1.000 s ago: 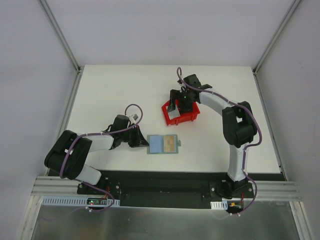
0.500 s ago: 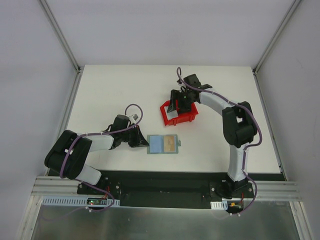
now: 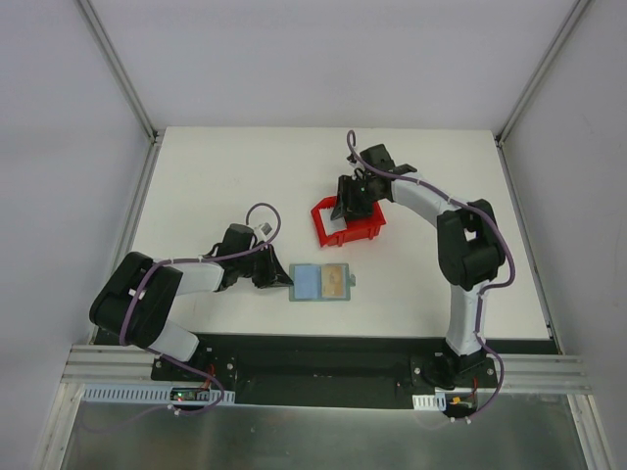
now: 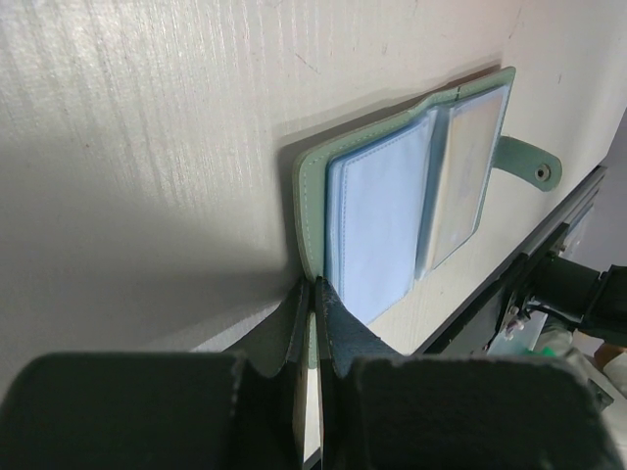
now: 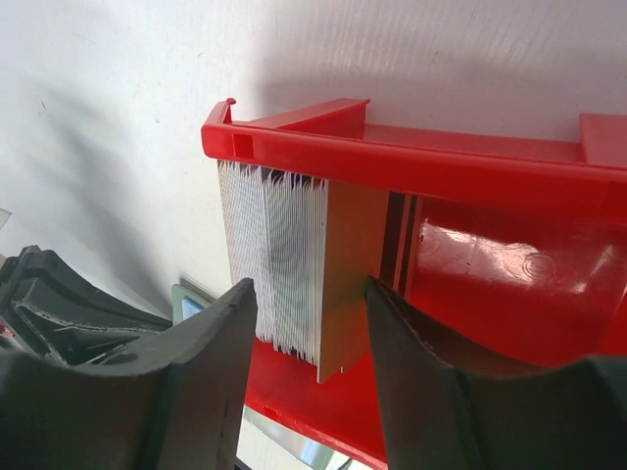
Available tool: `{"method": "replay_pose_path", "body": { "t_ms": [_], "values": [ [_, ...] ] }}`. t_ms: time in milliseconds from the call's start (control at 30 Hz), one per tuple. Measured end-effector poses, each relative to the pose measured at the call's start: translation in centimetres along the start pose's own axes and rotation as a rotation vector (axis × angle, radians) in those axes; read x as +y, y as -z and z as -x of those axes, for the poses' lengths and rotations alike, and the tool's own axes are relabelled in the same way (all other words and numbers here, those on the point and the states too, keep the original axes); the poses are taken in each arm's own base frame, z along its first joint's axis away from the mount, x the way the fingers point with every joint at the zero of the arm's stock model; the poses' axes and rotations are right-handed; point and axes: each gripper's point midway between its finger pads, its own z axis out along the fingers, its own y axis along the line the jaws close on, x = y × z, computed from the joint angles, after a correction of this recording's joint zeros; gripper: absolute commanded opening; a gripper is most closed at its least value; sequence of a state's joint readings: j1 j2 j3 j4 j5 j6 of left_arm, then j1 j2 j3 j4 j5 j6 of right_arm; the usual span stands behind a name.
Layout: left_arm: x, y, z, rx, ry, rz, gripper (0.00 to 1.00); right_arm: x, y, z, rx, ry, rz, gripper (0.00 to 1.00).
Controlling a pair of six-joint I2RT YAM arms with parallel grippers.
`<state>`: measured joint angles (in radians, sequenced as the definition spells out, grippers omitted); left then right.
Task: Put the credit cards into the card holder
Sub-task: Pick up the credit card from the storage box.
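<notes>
The card holder [image 3: 321, 283] lies open on the table, grey-green outside with pale blue sleeves [image 4: 382, 215]. An orange-gold card [image 3: 337, 281] shows in its right half. My left gripper [image 3: 284, 279] is shut on the holder's left cover edge [image 4: 312, 264]. A stack of credit cards [image 5: 284, 264] stands on edge in the red bin [image 5: 441, 166], with an orange-gold card [image 5: 348, 274] at its right end. My right gripper [image 5: 309, 286] reaches into the bin [image 3: 367, 230] and its jaws stand on either side of the stack, close to it. No card is lifted.
The holder's snap tab [image 4: 534, 166] points towards the right. Behind the bin, bare white table [image 3: 245, 166] runs to the back wall. The black base plate [image 3: 323, 348] borders the near side.
The right gripper's jaws have narrowed around the card stack, and the red bin has shifted slightly left. The left gripper and the holder have stayed put.
</notes>
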<state>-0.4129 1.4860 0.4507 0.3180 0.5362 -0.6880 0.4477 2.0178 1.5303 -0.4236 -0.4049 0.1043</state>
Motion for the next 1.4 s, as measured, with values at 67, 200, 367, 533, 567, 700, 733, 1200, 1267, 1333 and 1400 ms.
{"method": "replay_pose_path", "body": {
  "t_ms": [67,200,367,533,567,700,733,1200,1267,1333,1400],
  "values": [
    [0.0,0.0,0.0,0.003,0.0,-0.003,0.0,0.1,0.1,0.1,-0.003,0.001,0.001,0.45],
    [-0.1,0.0,0.0,0.003,0.0,-0.004,0.0,0.2,0.3,0.2,-0.007,0.004,0.002,0.35],
    [-0.1,-0.1,0.0,0.002,-0.001,-0.006,0.0,0.0,0.3,0.2,-0.007,0.005,-0.006,0.26],
    [-0.1,-0.1,0.0,0.002,-0.002,-0.007,0.0,-0.3,0.5,0.2,-0.006,0.01,-0.027,0.17],
    [-0.1,-0.1,0.0,0.002,-0.002,-0.008,0.0,-0.4,0.5,0.2,-0.005,0.012,-0.031,0.16],
    [-0.1,-0.1,0.0,0.002,-0.002,-0.008,0.0,-0.5,1.0,0.6,-0.008,0.023,-0.045,0.07],
    [-0.1,-0.1,0.0,0.002,-0.002,-0.008,0.0,-0.6,1.1,0.7,-0.01,0.028,-0.052,0.03],
    [-0.1,-0.1,0.0,0.002,-0.003,-0.01,0.0,-1.6,5.3,3.1,-0.112,0.138,-0.207,0.0],
    [-0.1,-0.1,0.0,0.002,-0.004,-0.012,0.0,-1.0,7.2,3.2,-0.169,0.153,-0.205,0.01],
    [-0.1,-0.1,-0.1,0.001,-0.005,-0.013,0.0,-0.2,9.1,2.7,-0.229,0.151,-0.185,0.01],
    [-0.1,-0.1,-0.1,0.0,-0.006,-0.015,0.0,0.7,11.2,1.5,-0.29,0.123,-0.15,0.0]
  ]
}}
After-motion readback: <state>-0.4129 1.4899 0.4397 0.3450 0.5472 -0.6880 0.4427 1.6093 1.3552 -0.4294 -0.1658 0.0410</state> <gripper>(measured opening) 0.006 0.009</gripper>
